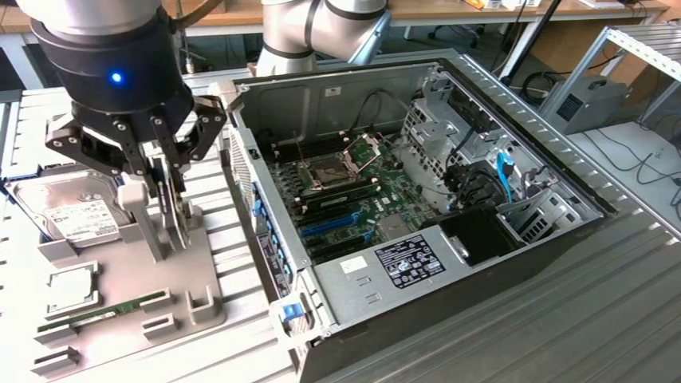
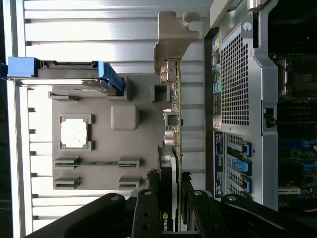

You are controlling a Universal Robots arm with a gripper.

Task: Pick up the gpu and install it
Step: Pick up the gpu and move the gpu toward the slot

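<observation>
The gpu (image 1: 179,225) stands edge-on in the grey parts holder (image 1: 133,275), at the exterior view's left beside the open computer case (image 1: 553,179). My gripper (image 1: 165,187) comes down from above with its black fingers against both faces of the card, shut on it. In the wrist view the gpu (image 2: 173,106) runs as a thin slab with its silvery bracket (image 2: 173,39) at the far end. There my gripper (image 2: 169,182) clamps the black-faced end. I cannot tell whether the card has left its supports. Blue slots (image 1: 330,227) show on the motherboard (image 1: 352,191).
A silver hard drive (image 1: 76,217) with a white label, a processor chip (image 1: 70,287) and a green memory stick (image 1: 107,311) also sit on the holder. The case's perforated back panel (image 2: 237,99) lies close beside the card. A second robot arm base (image 1: 309,32) stands behind the case.
</observation>
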